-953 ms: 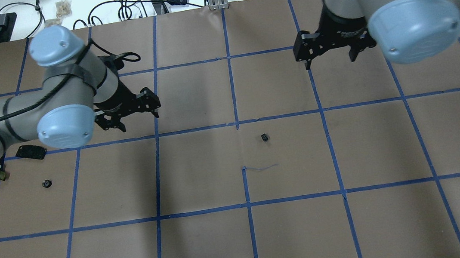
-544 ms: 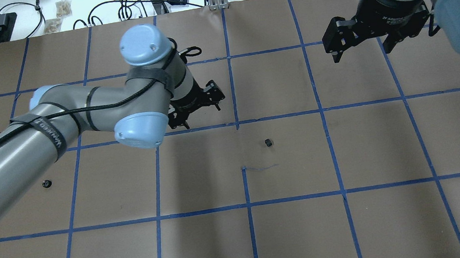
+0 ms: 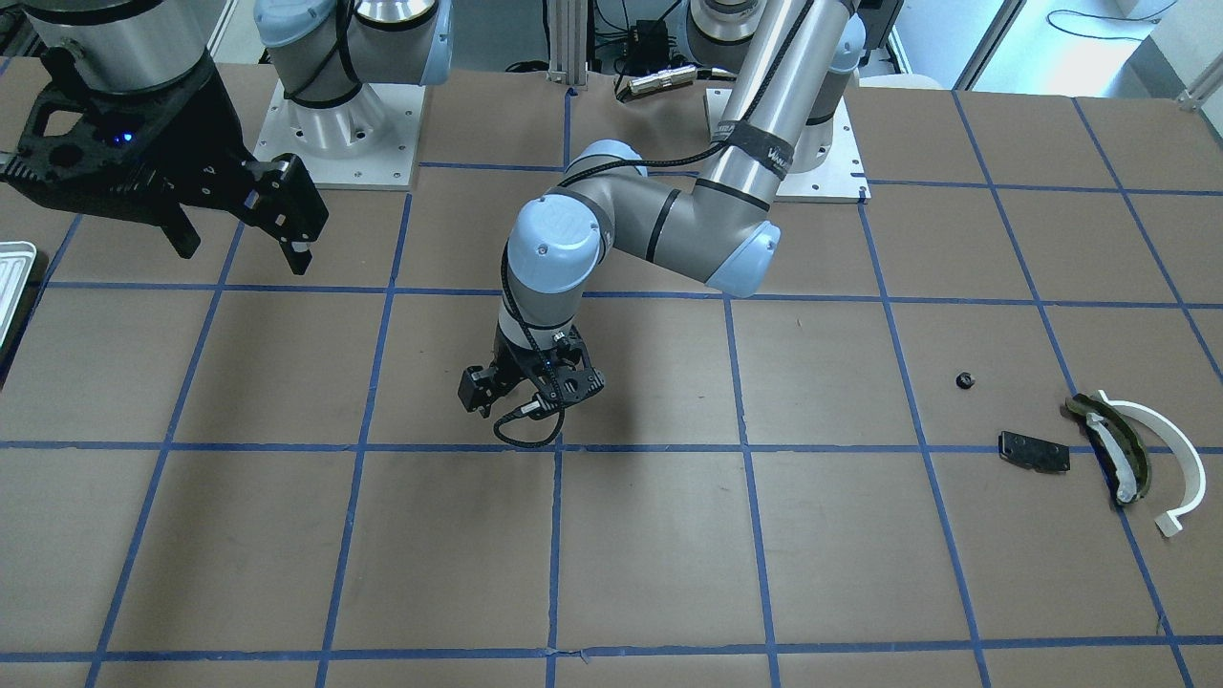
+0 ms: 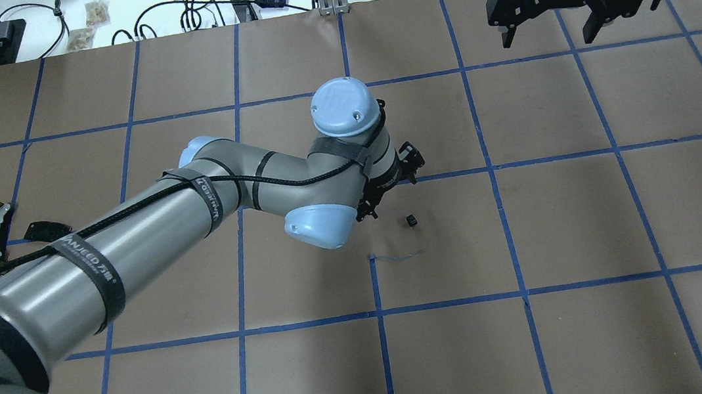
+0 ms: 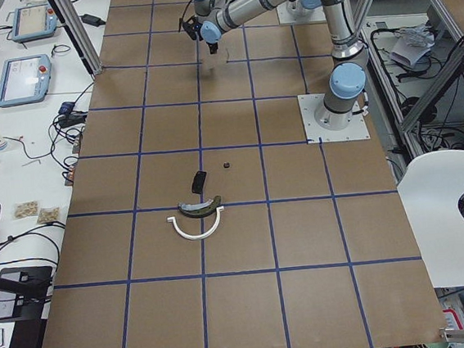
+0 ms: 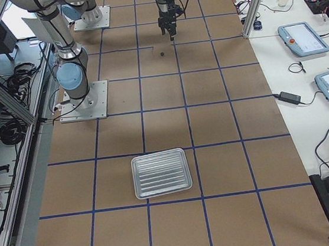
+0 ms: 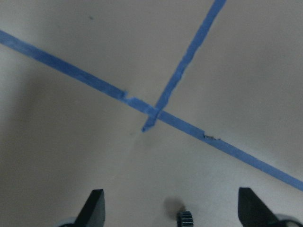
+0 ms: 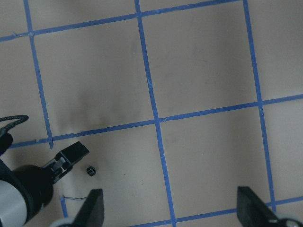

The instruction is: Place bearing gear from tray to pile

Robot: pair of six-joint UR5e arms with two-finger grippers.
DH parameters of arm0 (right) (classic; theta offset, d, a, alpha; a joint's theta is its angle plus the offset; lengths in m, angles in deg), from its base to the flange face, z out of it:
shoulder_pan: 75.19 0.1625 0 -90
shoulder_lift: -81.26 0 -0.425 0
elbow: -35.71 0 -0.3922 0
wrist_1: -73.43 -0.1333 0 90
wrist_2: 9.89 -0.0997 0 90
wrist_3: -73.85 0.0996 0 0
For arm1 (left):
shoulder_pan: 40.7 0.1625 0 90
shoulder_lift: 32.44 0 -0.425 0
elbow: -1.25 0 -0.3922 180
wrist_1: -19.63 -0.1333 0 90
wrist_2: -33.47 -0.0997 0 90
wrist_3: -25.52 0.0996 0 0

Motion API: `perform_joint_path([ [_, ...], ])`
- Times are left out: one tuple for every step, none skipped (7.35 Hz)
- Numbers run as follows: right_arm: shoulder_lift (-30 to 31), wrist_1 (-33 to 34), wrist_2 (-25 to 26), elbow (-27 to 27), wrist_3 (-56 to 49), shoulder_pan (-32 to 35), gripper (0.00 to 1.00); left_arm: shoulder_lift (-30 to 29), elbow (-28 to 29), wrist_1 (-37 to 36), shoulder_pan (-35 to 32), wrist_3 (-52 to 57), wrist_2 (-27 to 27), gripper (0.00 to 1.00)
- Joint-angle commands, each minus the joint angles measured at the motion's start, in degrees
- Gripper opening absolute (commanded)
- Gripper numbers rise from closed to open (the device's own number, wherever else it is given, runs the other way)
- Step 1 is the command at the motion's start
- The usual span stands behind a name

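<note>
**Worktop** (image 4: 605, 340): brown paper is covering it, and blue tape lines (image 4: 598, 281) are dividing it into squares.

**Left arm** (image 4: 131, 238): it is spanning from its base at the robot-side edge out to the middle of the worktop. The elbow is bent and the last joints are pointing straight down. The left gripper (image 3: 530, 394) is hanging low over the paper, with its fingers (image 7: 94, 210) spread wide and clasping nothing.

**Right arm** (image 3: 115, 48): it is standing raised high over the right half of the worktop. The right gripper (image 4: 548, 40) is facing down, its fingers likewise apart and carrying nothing.

**Tray** (image 6: 161, 174): silvery, with rounded corners and ribs inside. It is sitting flat toward the right end edge, about midway between the robot-side and operator-side edges.

**Pile** (image 5: 200, 207): it is lying toward the left end of the worktop. The white arc (image 3: 1180, 449) is cupping the olive piece (image 3: 1113, 444), which is carrying a white strip. The black plate (image 3: 1034, 451) is lying flat just beside them. A small black part (image 3: 965, 380) is sitting near the plate but apart from it, on the robot side.

**Bearing gear** (image 4: 411, 220): a small, black, short toothed cylinder.
- It is resting on bare paper near the middle of the worktop, close to a tape crossing and well apart from both tray and pile.
- In the overhead view it is lying just beside the left gripper.
- In the left wrist view it is showing at the bottom edge, between the two fingers and touching neither.
</note>
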Motion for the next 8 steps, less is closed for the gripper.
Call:
perform_joint_path([
  [-0.57, -0.31, 0.48, -0.55, 4.07, 1.97, 1.00, -2.23, 0.20, -1.85, -1.76, -1.27, 0.21, 1.00],
  [-0.66, -0.22, 0.57, -0.55, 4.08, 2.33, 1.00, -2.41, 0.20, -1.59, -2.64, -1.27, 0.21, 1.00],
  [-0.57, -0.31, 0.57, -0.55, 4.08, 2.24, 1.00, -2.76, 0.20, -1.58, -2.91, -1.27, 0.04, 0.87],
  [-0.57, -0.39, 0.57, -0.55, 3.99, 2.24, 1.00, -2.76, 0.20, -1.50, -3.00, -1.27, 0.12, 0.78],
  [-0.49, -0.39, 0.57, -0.55, 3.90, 2.33, 1.00, -2.76, 0.03, -1.32, -3.00, -1.18, 0.04, 0.78],
  [-0.40, -0.31, 0.49, -0.55, 3.38, 2.24, 1.00, -2.67, 0.03, -1.32, -3.00, -1.09, 0.04, 0.64],
  [-0.40, -0.22, 0.48, -0.55, 3.29, 2.33, 1.00, -2.76, -0.06, -1.23, -3.00, -1.00, -0.05, 0.43],
  [-0.40, -0.22, 0.40, -0.55, 3.20, 2.24, 1.00, -2.59, -0.32, -1.23, -3.00, -0.92, -0.14, 0.19],
])
